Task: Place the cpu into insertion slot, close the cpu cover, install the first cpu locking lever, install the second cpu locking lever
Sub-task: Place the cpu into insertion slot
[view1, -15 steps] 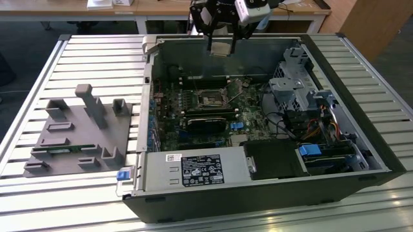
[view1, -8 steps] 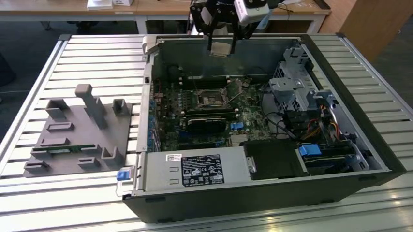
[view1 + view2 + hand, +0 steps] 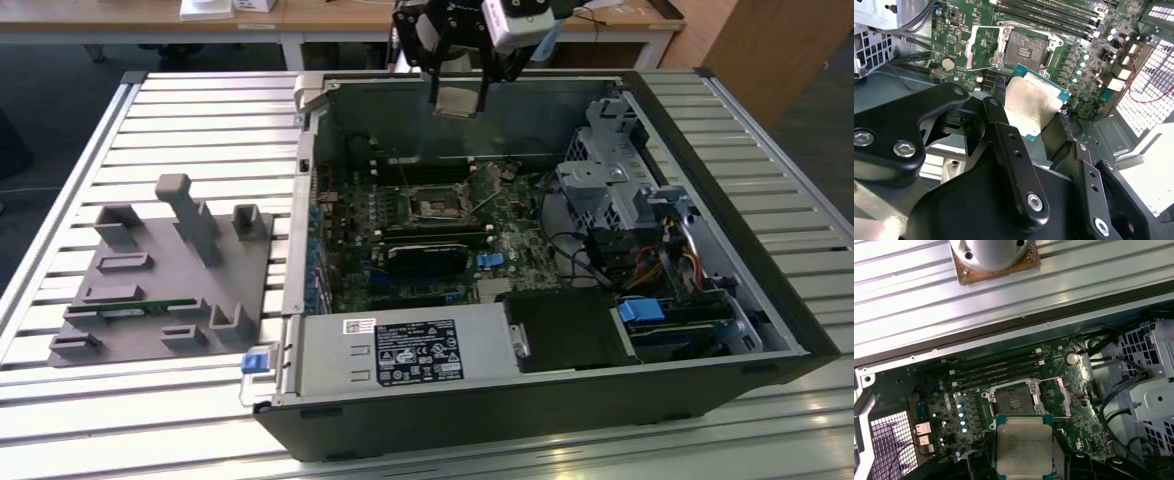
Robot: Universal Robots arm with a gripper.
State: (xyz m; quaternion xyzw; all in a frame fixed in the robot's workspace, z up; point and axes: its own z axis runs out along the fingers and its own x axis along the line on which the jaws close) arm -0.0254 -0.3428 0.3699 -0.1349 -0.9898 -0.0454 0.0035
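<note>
We carry our pale wrist point(image 3: 514, 18) at the top edge of the exterior view, with the black gripper point(image 3: 458, 88) pointing downward beneath it. Our two fingers point(image 3: 438, 80) are clamped on the cpu point(image 3: 454, 102), which hangs in the air between their tips, slightly tilted. In the second wrist view our fingers point(image 3: 1009, 150) appear as black linkage bars with bolted joints, converging on opposite edges of the cpu point(image 3: 1030, 100), so that its metal top faces the camera. In the first wrist view the gripper point(image 3: 1025, 464) grips the cpu point(image 3: 1024, 442) from both sides, one finger tip against each edge, and the chip sits level between them.
</note>
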